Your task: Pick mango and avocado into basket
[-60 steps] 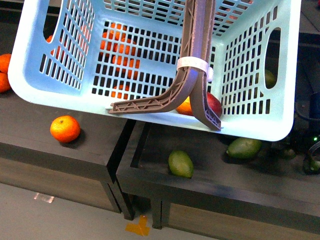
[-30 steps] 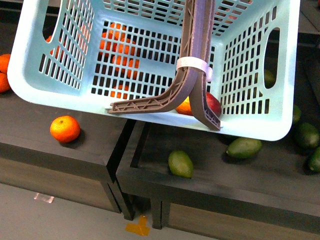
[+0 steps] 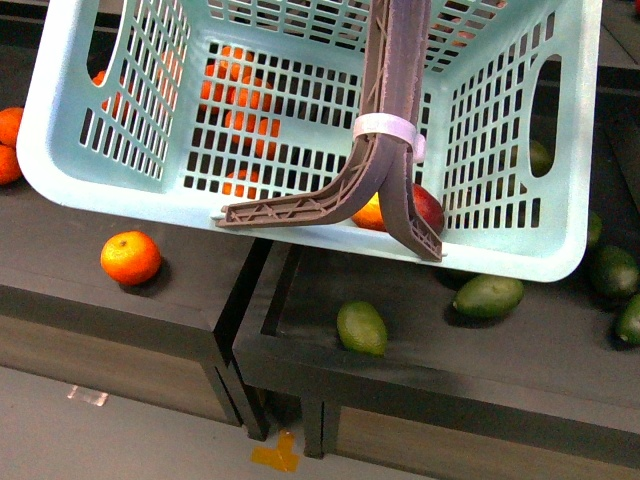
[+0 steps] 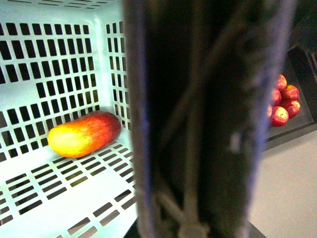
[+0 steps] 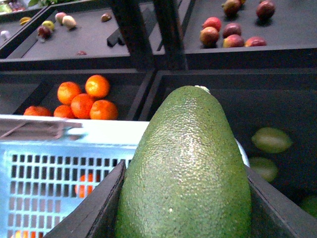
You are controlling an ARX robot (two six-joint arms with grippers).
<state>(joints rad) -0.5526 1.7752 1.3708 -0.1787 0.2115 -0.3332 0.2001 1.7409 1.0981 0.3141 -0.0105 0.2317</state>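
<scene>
Avocado (image 5: 185, 163) fills my right wrist feed. The right gripper (image 5: 185, 198) is clamped on it, with a dark finger (image 5: 94, 213) pressed to each flank. The fruit is close to the pale rim of the basket (image 5: 109, 136), though I cannot tell whether it is over the opening.

The mango (image 4: 84, 134) already lies inside the basket, on the slotted floor against a side wall. From the front the basket is tilted, its two brown-grey handles (image 3: 385, 190) drawn together by a white tie (image 3: 385, 128). Those handles blur out most of my left wrist feed, so I cannot tell how the left gripper stands.

Below the basket, on the dark shelves (image 3: 200, 290), lie a single orange (image 3: 130, 257) and several loose avocados (image 3: 361, 327). A cluster of oranges (image 5: 81, 99) sits beyond the basket.
</scene>
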